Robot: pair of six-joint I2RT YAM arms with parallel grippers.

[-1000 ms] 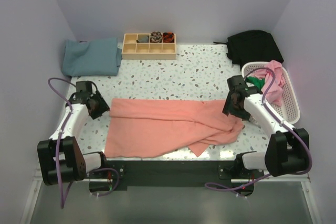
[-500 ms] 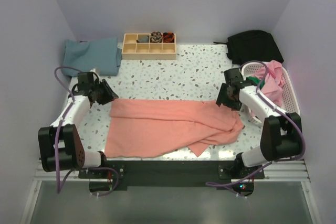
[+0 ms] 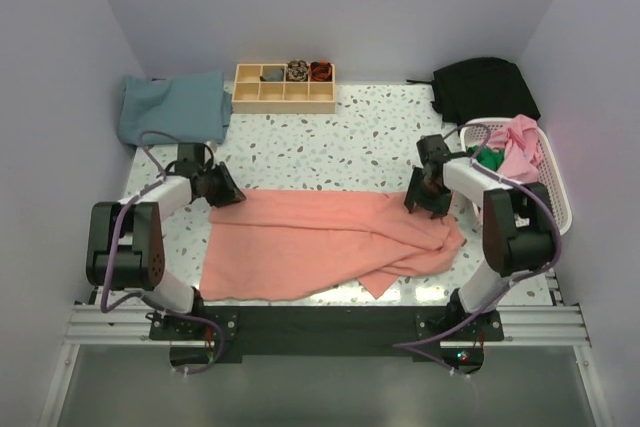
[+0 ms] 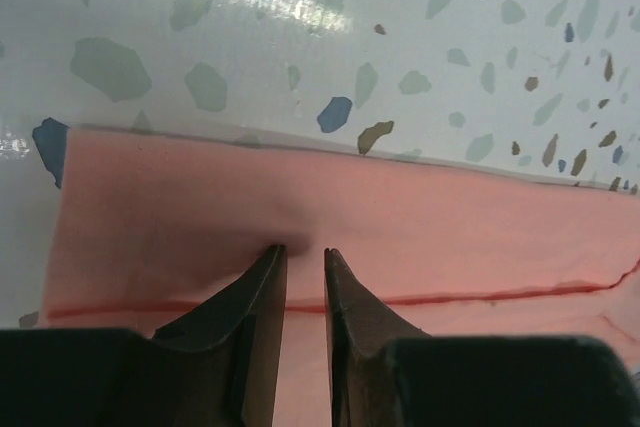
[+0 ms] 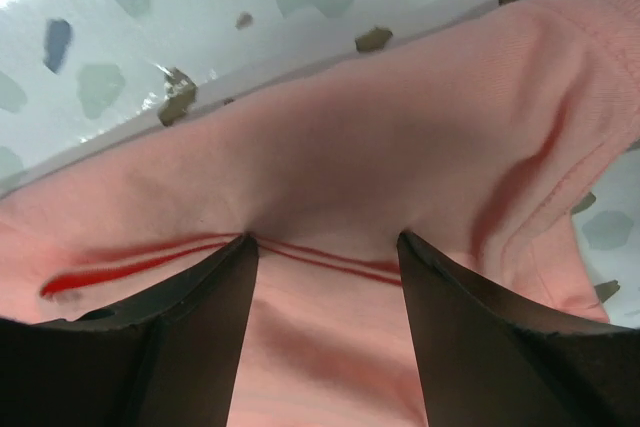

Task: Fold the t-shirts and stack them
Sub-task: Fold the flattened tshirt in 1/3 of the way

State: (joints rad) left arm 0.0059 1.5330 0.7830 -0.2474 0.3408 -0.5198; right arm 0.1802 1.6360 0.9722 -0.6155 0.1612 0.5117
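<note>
Top external view shows the salmon-pink t-shirt (image 3: pixel 320 242) spread across the near half of the glossy, speckled table (image 3: pixel 350 142), flat and smooth on its left and rumpled into overlapping folds at its right end. The left gripper (image 3: pixel 225 192) sits at the shirt's far left corner and the right gripper (image 3: pixel 420 202) at its far right edge. In the left wrist view the left gripper's (image 4: pixel 303 250) dark tapered fingers (image 4: pixel 262 287) stand with only a narrow slit between them, tips pressed onto the soft cotton just inside the hem; I cannot tell whether they pinch any cloth. In the right wrist view the right gripper (image 5: pixel 325 237) is partly open, its fingers (image 5: pixel 210 287) resting on bunched fabric beside a stitched seam, perhaps pinching it. A folded teal-blue t-shirt (image 3: pixel 172 107) lies at the far left corner; pink (image 3: pixel 520 142) and green (image 3: pixel 487 157) shirts spill from the white lattice basket (image 3: pixel 555 197) on the right
</note>
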